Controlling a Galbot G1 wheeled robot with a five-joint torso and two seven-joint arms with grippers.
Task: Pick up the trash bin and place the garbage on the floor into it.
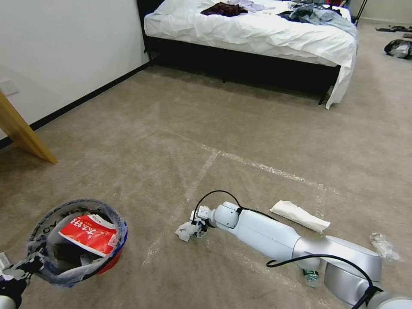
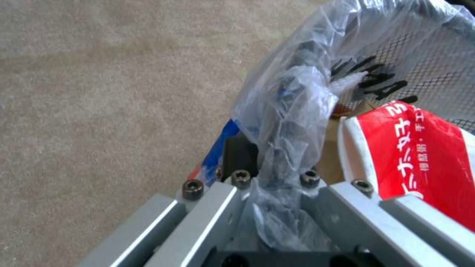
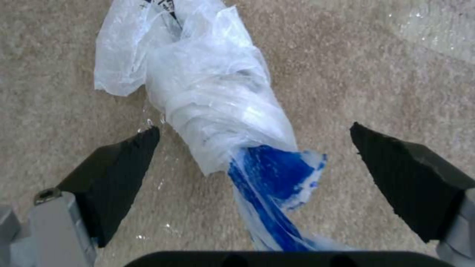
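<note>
Right gripper [image 3: 255, 148] straddles wrap [image 3: 218, 100] (carpet-level) — unclamped.

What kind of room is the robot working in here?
Most likely a bedroom, perhaps a hotel room: a bed with white sheets and clothes strewn on it stands on a carpeted floor beside a plain white wall with a dark skirting board.

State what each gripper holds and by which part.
The left gripper grips the small red bag-lined trash bin by its rim. The right gripper holds nothing, open around a crumpled clear-and-blue plastic wrap.
</note>
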